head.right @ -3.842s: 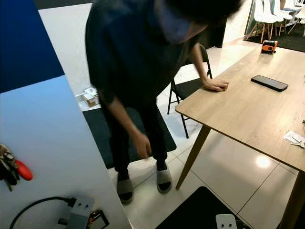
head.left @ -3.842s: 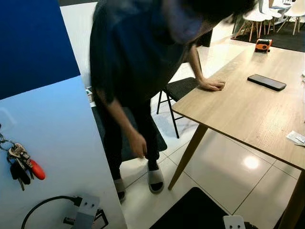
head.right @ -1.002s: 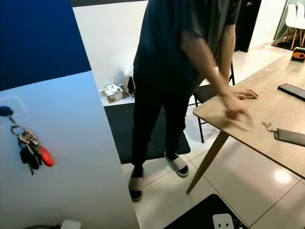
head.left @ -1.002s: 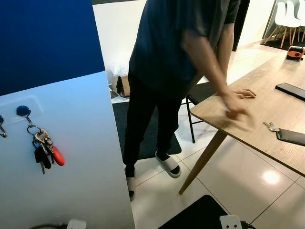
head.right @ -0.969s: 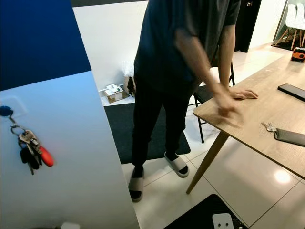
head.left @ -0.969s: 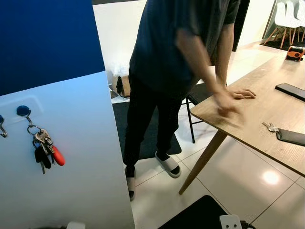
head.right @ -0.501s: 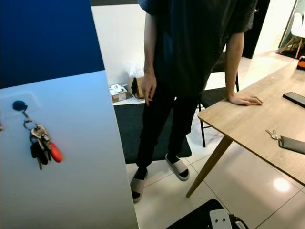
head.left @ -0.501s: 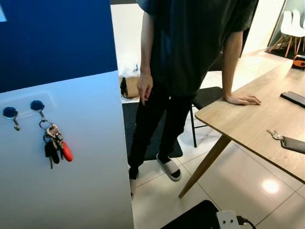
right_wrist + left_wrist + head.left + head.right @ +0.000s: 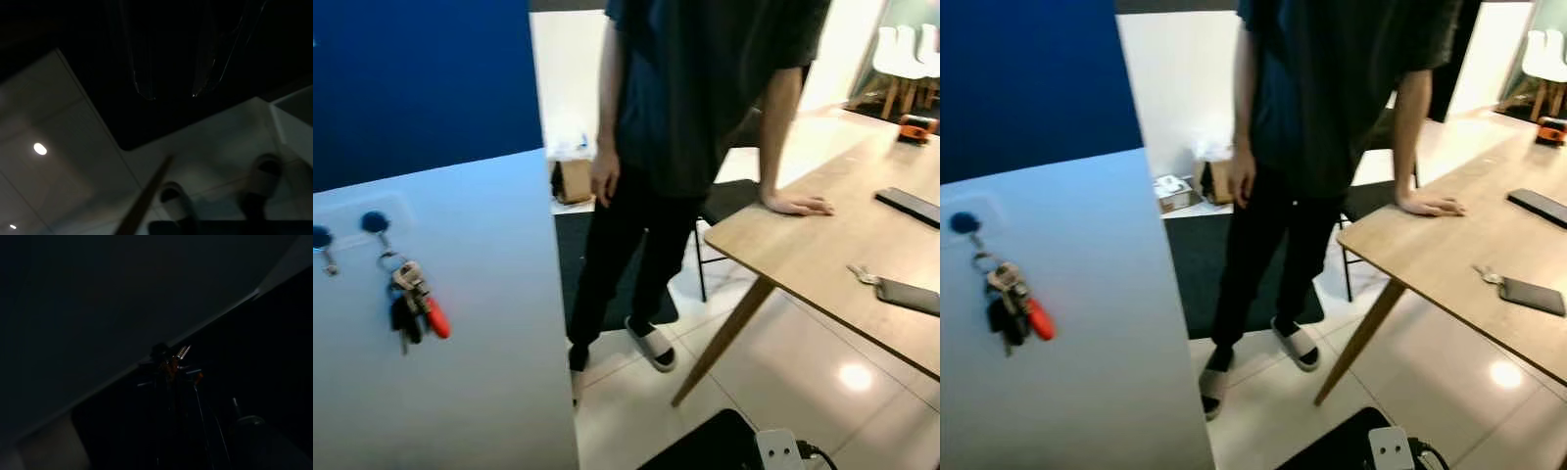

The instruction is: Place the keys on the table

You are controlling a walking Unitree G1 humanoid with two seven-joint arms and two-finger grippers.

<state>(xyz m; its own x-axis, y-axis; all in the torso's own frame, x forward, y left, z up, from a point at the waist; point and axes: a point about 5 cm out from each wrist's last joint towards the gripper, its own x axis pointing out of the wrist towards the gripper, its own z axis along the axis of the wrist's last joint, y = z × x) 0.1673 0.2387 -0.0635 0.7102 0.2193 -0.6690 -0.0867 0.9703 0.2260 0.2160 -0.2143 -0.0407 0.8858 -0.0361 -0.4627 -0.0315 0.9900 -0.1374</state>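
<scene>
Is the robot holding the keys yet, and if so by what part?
No, nothing is held. The keys hang from a blue hook on the white panel. The right gripper is open over the floor.

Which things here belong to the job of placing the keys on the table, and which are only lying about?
For the job:
bunch of keys with red fob on blue wall hook
light wooden table

Lying about:
black phone
small keys
dark flat case
orange tool
</scene>
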